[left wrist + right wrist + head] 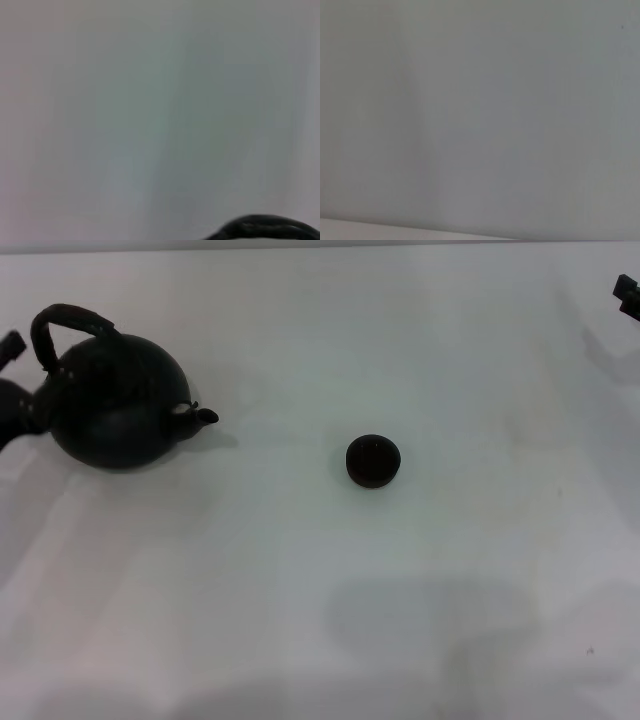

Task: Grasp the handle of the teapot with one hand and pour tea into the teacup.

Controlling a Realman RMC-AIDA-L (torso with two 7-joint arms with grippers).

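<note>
the table (300,620) is white and takes up the whole head view, with a soft shadow across its near part. going up from the near edge, the first thing is the cup (373,460), small, round and dark, standing upright a little right of the middle, by itself on the bare top.

farther back and well apart to the left is the teapot (118,400), a big round matte black pot. its short spout (203,416) points right, toward the cup. the handle (68,328) arches up from the pot's top left side, thin next to the body. in the left wrist view only a dark curved strip of the handle (265,229) shows at one edge, the rest being blank table.

the left gripper (12,390) shows as dark parts at the left edge, just beside the pot and the foot of the handle; i cannot tell if its claw is open or closed, or if it touches anything. the right gripper (627,292) is a small dark piece at the far right edge, well away from both things; its claw state cannot be told either. the right wrist view shows only the pale table.
</note>
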